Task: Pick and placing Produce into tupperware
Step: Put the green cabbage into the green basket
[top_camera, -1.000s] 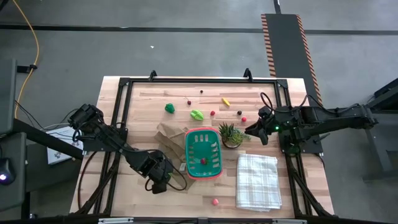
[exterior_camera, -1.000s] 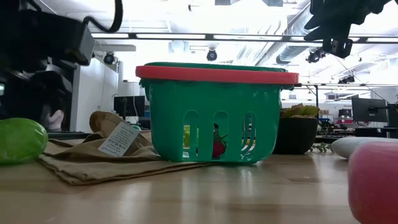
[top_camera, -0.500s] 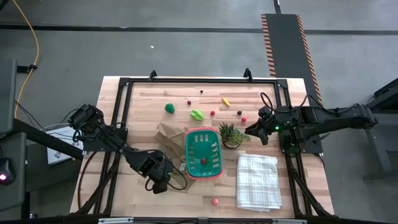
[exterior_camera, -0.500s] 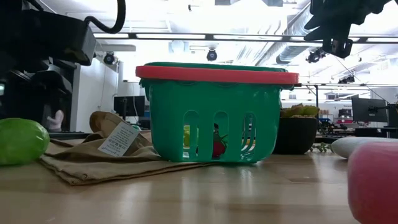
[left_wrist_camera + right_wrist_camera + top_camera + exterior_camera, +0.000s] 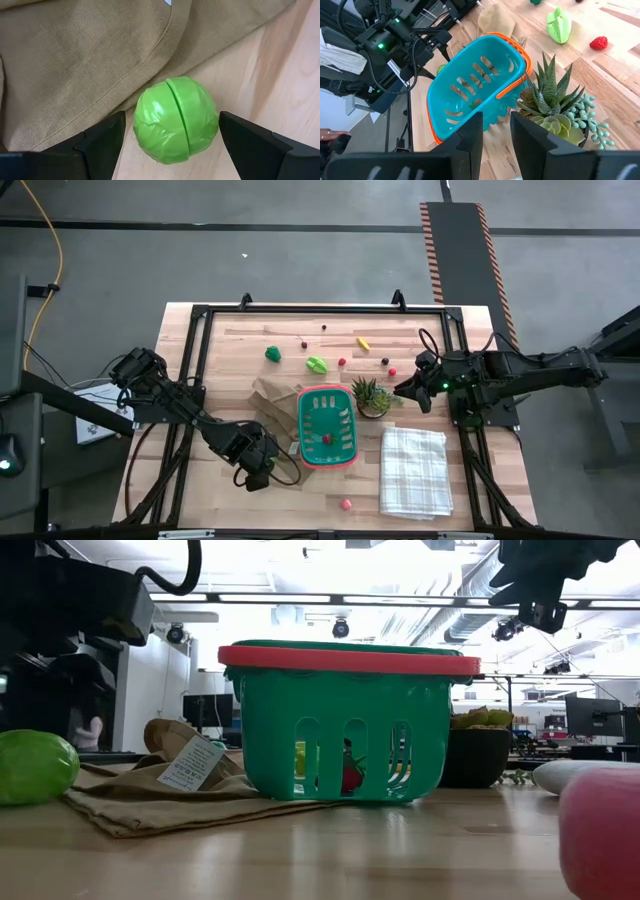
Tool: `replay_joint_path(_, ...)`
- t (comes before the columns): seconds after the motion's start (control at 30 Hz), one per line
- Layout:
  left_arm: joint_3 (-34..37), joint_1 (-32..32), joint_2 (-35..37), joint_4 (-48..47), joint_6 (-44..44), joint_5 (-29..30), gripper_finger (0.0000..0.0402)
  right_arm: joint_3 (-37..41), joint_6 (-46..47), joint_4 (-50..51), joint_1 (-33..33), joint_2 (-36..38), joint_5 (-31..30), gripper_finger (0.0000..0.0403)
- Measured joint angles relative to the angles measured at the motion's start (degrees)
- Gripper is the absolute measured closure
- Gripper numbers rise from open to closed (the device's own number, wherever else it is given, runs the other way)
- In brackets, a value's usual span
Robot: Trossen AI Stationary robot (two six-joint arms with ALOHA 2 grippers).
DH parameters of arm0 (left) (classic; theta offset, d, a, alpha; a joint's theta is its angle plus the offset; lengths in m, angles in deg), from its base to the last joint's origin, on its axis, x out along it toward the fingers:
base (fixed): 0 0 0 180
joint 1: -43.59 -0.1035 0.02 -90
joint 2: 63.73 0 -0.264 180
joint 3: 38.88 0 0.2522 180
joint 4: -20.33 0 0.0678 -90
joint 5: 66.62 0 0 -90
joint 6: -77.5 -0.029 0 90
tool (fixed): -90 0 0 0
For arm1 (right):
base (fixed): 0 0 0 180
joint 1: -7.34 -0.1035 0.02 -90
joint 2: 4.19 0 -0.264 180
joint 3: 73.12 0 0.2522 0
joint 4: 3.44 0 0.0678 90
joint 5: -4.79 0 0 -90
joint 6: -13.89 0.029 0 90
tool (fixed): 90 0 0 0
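Observation:
The green cabbage ball (image 5: 176, 120) rests on the wood beside the brown bag and shows at the left of the low view (image 5: 35, 767). My left gripper (image 5: 172, 142) is open, with one finger on either side of the ball and a gap on one side only; in the high view it is (image 5: 256, 470). The teal basket with an orange rim (image 5: 300, 420) (image 5: 350, 720) stands mid-table and holds a red piece (image 5: 327, 440). Green, red, yellow and dark pieces lie on the far half of the table, around (image 5: 317, 364). My right gripper (image 5: 496, 132) hovers by the potted plant, its fingers only narrowly apart.
A brown cloth bag (image 5: 270, 402) lies left of the basket. A spiky potted plant (image 5: 370, 395) stands at the basket's far right corner. A white checked cloth (image 5: 414, 470) is to the right. A pink piece (image 5: 346, 503) sits near the table's near edge. Black frame rails border the table.

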State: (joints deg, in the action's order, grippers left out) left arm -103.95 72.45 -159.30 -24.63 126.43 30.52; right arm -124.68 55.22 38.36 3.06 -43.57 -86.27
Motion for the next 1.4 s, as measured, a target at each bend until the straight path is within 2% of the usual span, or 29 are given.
replay_joint_path(0.4, 0.0, 0.0, 0.0, -0.02, 0.0, 0.42, 0.0098, 0.0, -0.22, 0.0, -0.01, 0.0, -0.02, 0.0313)
replay_joint_path(0.77, 0.0, 0.0, 0.0, 0.09, 0.02, 0.42, 0.0173, 0.0, -0.42, 0.0, -0.01, 0.0, -0.02, 0.0313)
replay_joint_path(1.07, 0.0, 0.0, 0.0, 0.07, 0.02, 0.39, 0.0156, 0.02, -0.43, 0.0, 0.0, 0.0, -0.02, 0.0313)
replay_joint_path(1.4, 0.0, 0.0, 0.0, 0.09, 0.47, 0.15, 0.0174, 0.06, -0.85, 0.02, 0.0, 0.0, -0.02, 0.0313)
